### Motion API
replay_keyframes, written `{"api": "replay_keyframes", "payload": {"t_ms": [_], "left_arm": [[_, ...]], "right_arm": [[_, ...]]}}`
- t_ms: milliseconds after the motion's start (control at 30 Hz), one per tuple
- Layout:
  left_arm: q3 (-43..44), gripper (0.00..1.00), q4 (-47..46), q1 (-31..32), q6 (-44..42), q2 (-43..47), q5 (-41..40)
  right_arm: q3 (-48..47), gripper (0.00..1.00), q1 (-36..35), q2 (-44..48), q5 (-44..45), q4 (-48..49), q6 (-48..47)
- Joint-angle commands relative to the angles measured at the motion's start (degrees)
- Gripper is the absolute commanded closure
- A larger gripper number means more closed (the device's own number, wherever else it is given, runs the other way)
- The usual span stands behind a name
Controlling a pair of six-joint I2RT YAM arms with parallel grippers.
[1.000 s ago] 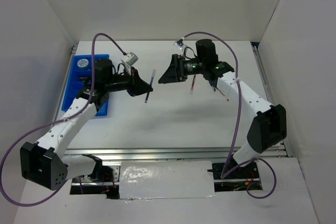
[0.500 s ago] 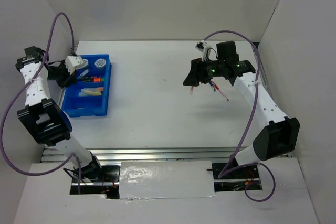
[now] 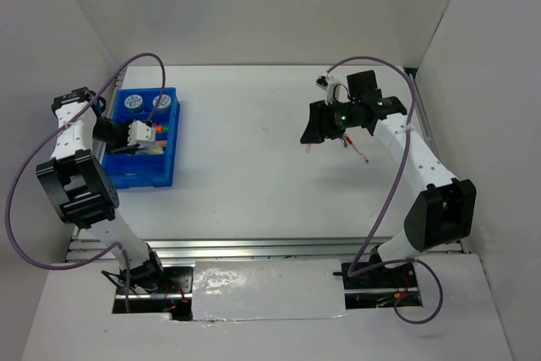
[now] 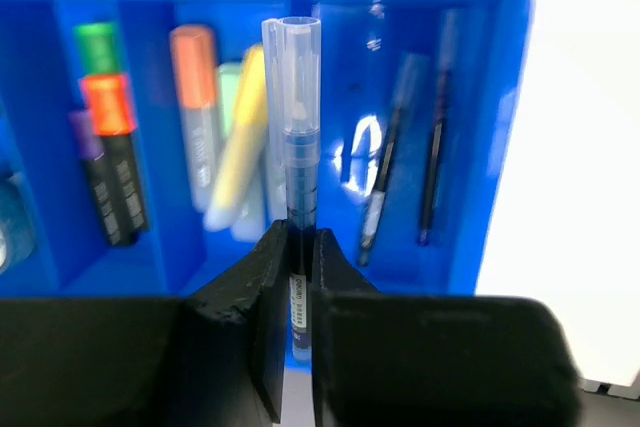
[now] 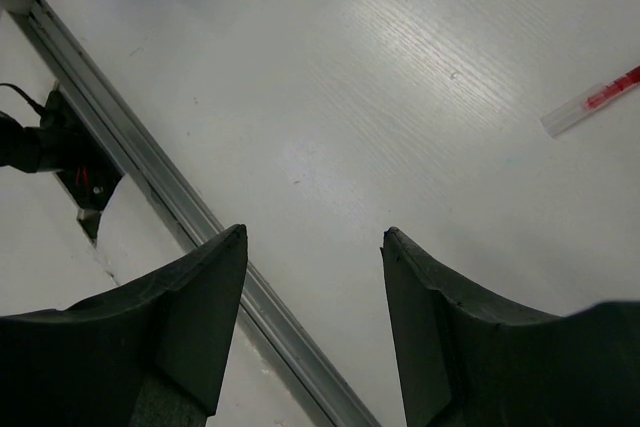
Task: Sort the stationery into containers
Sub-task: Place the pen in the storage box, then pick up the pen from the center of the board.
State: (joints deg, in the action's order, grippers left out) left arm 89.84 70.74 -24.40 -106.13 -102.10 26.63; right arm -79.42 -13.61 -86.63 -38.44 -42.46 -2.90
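My left jaws are clamped shut on a pen point(image 4: 298, 162), gripping its dark lower barrel, with the clear cap end sticking out ahead of me. The pen is held above the tray point(image 4: 503, 117), not touching it. In the left wrist view it lines up with the divider between two compartments (can't tell which one it is over). The compartment right of that divider has two thin dark pens point(image 4: 437, 137) lying lengthwise, side by side. The compartment left of it has highlighters point(image 4: 238, 152): one orange-capped, one pale green, one yellow, lying loosely against each other. The next compartment left has markers point(image 4: 112, 147) with green, orange and purple caps, packed together.

In the top view the tray sits at the far left of the worktop point(image 3: 245, 175), with my left jaws over its middle. Two tape rolls point(image 3: 133, 101) lie side by side at the tray's far end.

My right jaws are spread open with nothing between them. They hang above bare worktop on the right side, well apart from the tray. A red pen point(image 5: 592, 100) with a clear end lies flat on the worktop beyond them, untouched. The top view shows a thin red pen point(image 3: 361, 154) just right of those jaws (same one or not, can't tell). A metal rail point(image 5: 190, 212) at the worktop's edge runs diagonally through the right wrist view.
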Motion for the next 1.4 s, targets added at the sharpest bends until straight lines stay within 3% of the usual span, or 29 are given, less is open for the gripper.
{"api": "replay_keyframes", "payload": {"t_ms": [0, 167, 467, 667, 800, 900, 933, 967, 1000, 1033, 1067, 1133, 1200, 1300, 1367], "left_arm": [[-1.6, 0.79, 1.9, 0.9, -2.7, -0.7, 0.5], [-3.7, 0.75, 2.1, 1.2, -2.4, -1.1, 0.0], [-3.0, 0.51, 1.9, 1.7, 1.3, -3.0, -0.6], [2.0, 0.51, 2.1, 1.7, 2.8, -2.4, 1.3], [12.9, 0.57, 1.9, 1.7, 9.5, -0.1, 6.8], [22.5, 0.6, -1.9, 2.0, 26.9, 1.3, 13.3], [24.1, 0.61, -6.3, 2.0, 41.0, 1.7, 15.1], [26.3, 0.61, -8.2, 2.1, 47.0, 3.0, 15.8], [26.4, 0.6, -10.5, 2.0, 53.4, 4.2, 16.3], [25.7, 0.6, -13.7, 2.0, 67.1, 5.7, 15.6], [21.6, 0.6, -21.5, 2.1, 73.7, 9.6, 14.6], [15.4, 0.59, -29.9, 2.3, 90.5, 14.2, 9.5], [6.1, 0.55, -38.6, 2.7, 97.1, 21.1, 8.4], [-5.3, 0.17, -47.8, 3.8, 102.2, 29.8, 5.0], [-11.1, 0.16, -52.4, 5.0, 102.9, 34.9, 3.5]], "right_arm": [[-0.4, 0.37, 0.3, -0.5, 0.6, -1.5, -1.4], [-0.2, 0.37, 0.8, -0.4, 1.7, -1.8, -2.0], [-1.6, 0.35, 0.7, -2.8, 8.8, -1.8, -0.7], [-1.9, 0.35, 1.1, -3.3, 10.2, -1.8, -1.0], [-1.9, 0.38, 1.4, -3.4, 13.2, -1.0, -1.1], [-2.8, 0.42, 1.1, -5.6, 18.5, -0.2, -1.2], [-3.5, 0.44, 1.1, -6.6, 20.1, -0.2, -1.4], [-5.2, 0.48, 1.2, -9.4, 21.0, -0.3, -1.4], [-6.5, 0.49, 1.1, -11.1, 23.1, -1.0, -0.9], [-7.9, 0.5, 1.1, -12.7, 23.8, -1.1, -0.1], [-11.1, 0.5, 1.2, -15.9, 23.9, -1.4, 0.6], [-15.4, 0.41, 1.0, -20.8, 25.9, -1.1, 4.8], [-18.0, 0.37, 0.4, -23.7, 26.5, -0.7, 8.7], [-22.2, 0.35, -2.0, -28.9, 32.6, 0.0, 12.5], [-25.0, 0.36, -2.9, -33.1, 35.2, -0.5, 14.1]]}}
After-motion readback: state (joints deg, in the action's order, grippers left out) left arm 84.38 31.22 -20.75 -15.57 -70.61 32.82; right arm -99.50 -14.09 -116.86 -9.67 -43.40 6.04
